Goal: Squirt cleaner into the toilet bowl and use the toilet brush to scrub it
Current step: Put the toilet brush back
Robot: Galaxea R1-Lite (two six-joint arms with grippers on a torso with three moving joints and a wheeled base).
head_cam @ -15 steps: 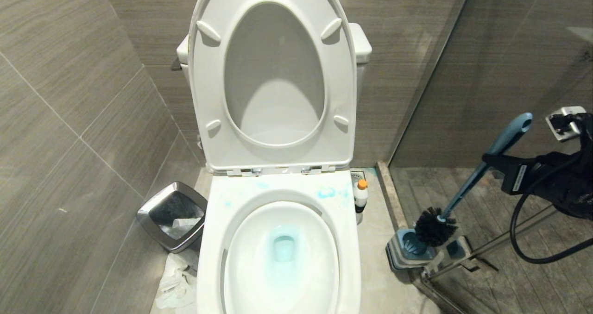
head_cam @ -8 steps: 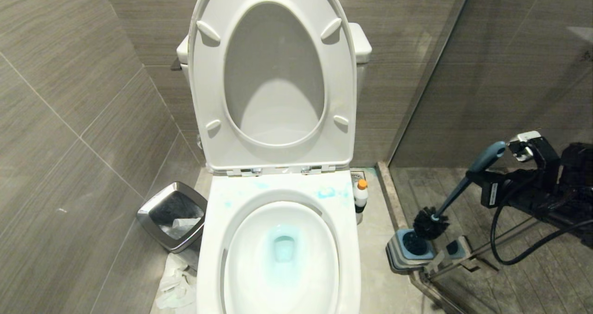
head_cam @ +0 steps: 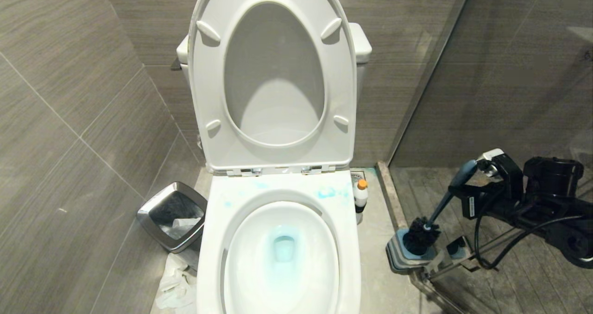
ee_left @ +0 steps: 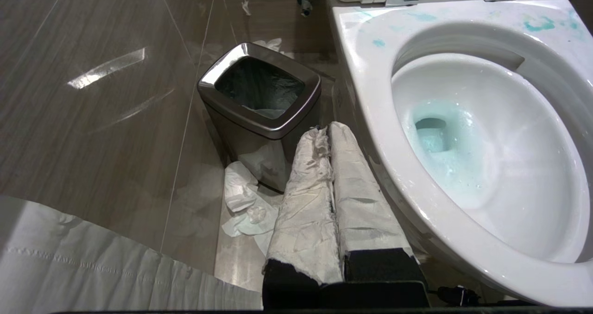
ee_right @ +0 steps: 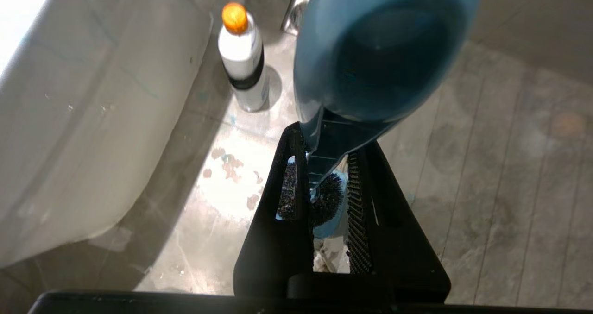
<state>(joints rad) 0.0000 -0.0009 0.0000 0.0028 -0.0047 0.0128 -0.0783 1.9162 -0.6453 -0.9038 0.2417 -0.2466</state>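
The white toilet bowl [head_cam: 215, 240] stands open with pale blue water in its drain and blue smears on the rim [ee_left: 366, 87]. The cleaner [head_cam: 360, 196] is a white bottle with an orange cap [ee_right: 243, 59], upright on the floor by the bowl's right side. My right gripper [head_cam: 458, 196] is shut on the blue-grey shaft of the toilet brush [head_cam: 442, 205], low at the right. The black bristle head [head_cam: 419, 241] is at the mouth of the square blue-and-grey base [head_cam: 398, 258]. In the right wrist view the gripper [ee_right: 326, 140] clamps the shaft below the curved handle end [ee_right: 370, 54]. My left gripper [ee_left: 326, 131], wrapped in white, hangs shut and empty beside the bowl.
The seat and lid [head_cam: 273, 73] stand raised against the tank. A square steel bin [head_cam: 172, 214] sits left of the bowl, with crumpled tissue [head_cam: 176, 286] on the floor before it. A glass partition edge [head_cam: 431, 73] and a metal floor rail [head_cam: 451, 263] border the brush base.
My right arm has come down and leftward with the brush. The bristle head, hanging above the base a second ago, is now entering its mouth. The left arm has not moved.
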